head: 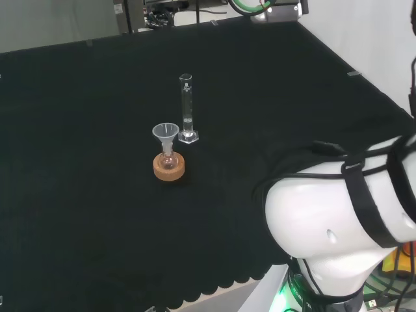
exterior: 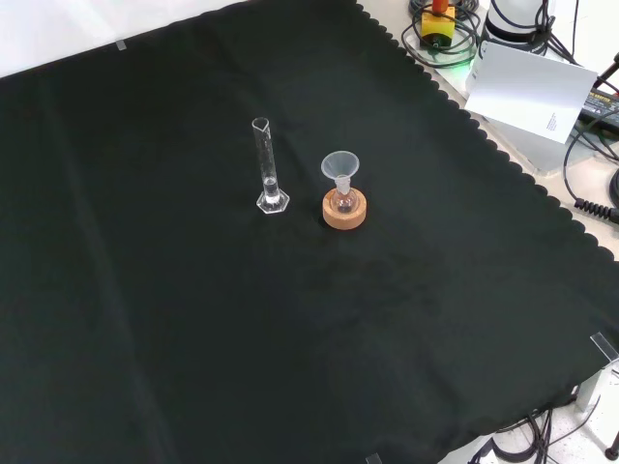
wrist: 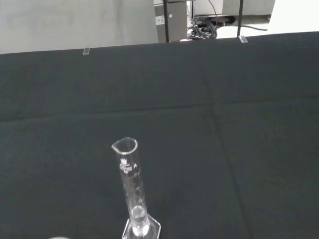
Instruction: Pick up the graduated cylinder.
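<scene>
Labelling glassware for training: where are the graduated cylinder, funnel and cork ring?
graduated cylinder [exterior: 264, 159], front view, mid tube.
funnel [exterior: 339, 165], front view, its cone.
cork ring [head: 169, 169], head view, front side wall.

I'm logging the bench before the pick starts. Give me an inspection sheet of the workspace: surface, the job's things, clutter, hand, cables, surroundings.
Surface: black cloth covers the bench, flat, with a scalloped edge at the front view's right.
Job's things: graduated cylinder stands upright on its base, untouched.
Clutter: small flask with a funnel in its neck sits on a cork ring, close beside the cylinder but apart from it.
Hand: nothing seen; the arm's white link is at the head view's right.
Cables: black cables lie off the cloth, at the front view's right.
Surroundings: white sheet beyond the cloth's edge.
</scene>
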### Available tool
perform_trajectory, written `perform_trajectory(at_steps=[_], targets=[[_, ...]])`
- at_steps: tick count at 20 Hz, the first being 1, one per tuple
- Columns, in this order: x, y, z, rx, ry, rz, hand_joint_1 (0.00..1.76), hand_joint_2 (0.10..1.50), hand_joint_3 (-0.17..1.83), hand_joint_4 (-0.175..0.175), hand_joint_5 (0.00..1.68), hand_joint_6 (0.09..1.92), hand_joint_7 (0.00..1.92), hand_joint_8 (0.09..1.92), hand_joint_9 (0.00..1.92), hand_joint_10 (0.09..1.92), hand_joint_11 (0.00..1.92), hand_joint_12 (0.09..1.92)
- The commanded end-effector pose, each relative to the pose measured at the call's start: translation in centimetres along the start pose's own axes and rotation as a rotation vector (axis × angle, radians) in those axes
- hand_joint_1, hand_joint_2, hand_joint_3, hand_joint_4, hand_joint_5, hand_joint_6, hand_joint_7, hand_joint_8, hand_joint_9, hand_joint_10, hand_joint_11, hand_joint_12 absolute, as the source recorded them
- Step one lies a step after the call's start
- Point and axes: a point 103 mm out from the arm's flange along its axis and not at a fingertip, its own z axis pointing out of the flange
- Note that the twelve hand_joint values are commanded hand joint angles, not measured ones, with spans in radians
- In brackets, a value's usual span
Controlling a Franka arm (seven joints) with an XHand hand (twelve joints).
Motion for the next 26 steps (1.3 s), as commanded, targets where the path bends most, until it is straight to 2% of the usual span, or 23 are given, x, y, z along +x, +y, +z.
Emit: perform_trajectory(at_steps=[1,3,5,7,9,18,26], targets=[[-4.4,9.6,6.0,-0.104,0.116,-0.028,0.18,1.35,-0.01,-0.043,0.25,0.09,0.06,0.49,0.45,0.09,0.0,1.38],[-4.7,10.8,7.2,-0.146,0.142,-0.068,0.24,1.32,-0.02,-0.049,0.27,0.09,0.07,0.53,0.46,0.14,0.0,1.39],[-4.8,11.7,8.5,-0.176,0.179,-0.11,0.3,1.29,-0.04,-0.053,0.29,0.09,0.1,0.6,0.42,0.35,0.02,1.39],[-4.7,12.2,10.0,-0.179,0.21,-0.148,0.37,1.26,-0.07,-0.055,0.32,0.09,0.15,0.65,0.41,0.53,0.06,1.39],[-4.5,12.4,11.7,-0.162,0.225,-0.164,0.41,1.24,-0.08,-0.056,0.33,0.09,0.18,0.67,0.42,0.6,0.09,1.4],[-4.1,11.1,19.8,-0.094,0.333,-0.21,0.47,1.22,-0.1,-0.063,0.37,0.09,0.2,0.69,0.43,0.65,0.12,1.39],[-4.4,9.4,23.5,-0.072,0.399,-0.258,0.48,1.22,-0.1,-0.064,0.37,0.09,0.16,0.68,0.4,0.65,0.13,1.39]])
